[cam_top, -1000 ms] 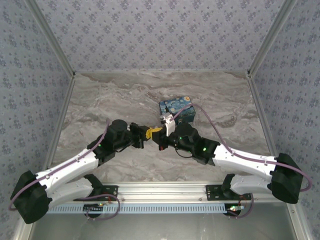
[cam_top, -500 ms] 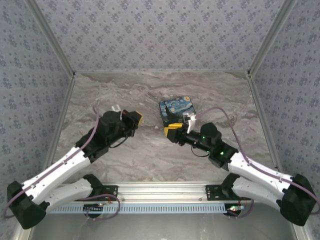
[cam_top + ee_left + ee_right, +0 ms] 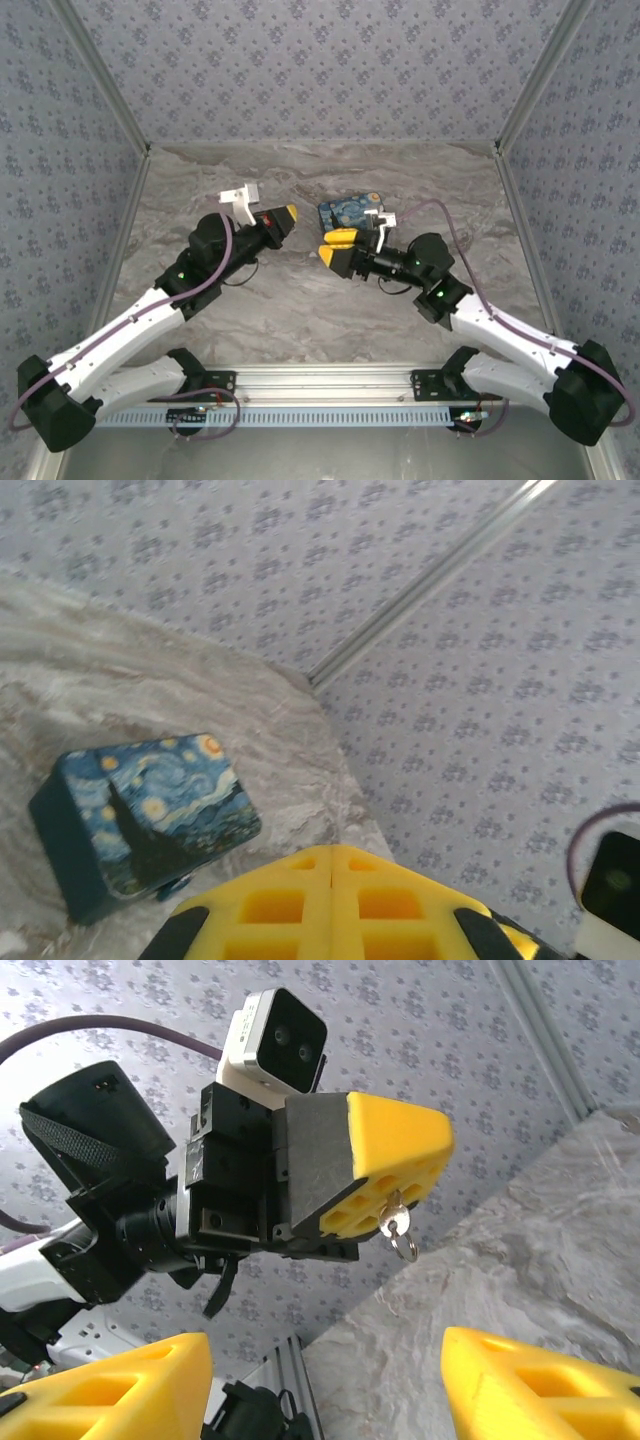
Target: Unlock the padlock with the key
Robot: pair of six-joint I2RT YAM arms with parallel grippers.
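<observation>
My left gripper (image 3: 284,217) is raised over the table's middle left, and its yellow fingers (image 3: 332,880) are pressed together. In the right wrist view a small silver key (image 3: 395,1222) with a ring (image 3: 405,1248) sticks out from between those shut fingers. My right gripper (image 3: 332,247) faces it from the right, just in front of the painted box. It is open, with nothing between its yellow fingertips (image 3: 110,1390). A small blue-teal piece (image 3: 176,883) pokes out at the box's lower near corner; it looks like the padlock.
The blue-and-yellow Starry-Night box (image 3: 350,209) lies on the marble table (image 3: 200,180) behind my right gripper; it also lies ahead and left in the left wrist view (image 3: 150,805). Patterned walls and metal corner rails (image 3: 520,100) enclose the table.
The two grippers were touching at mid-table and have drawn apart. The left arm rose and swung back left. The right gripper moved right toward the box and opened.
</observation>
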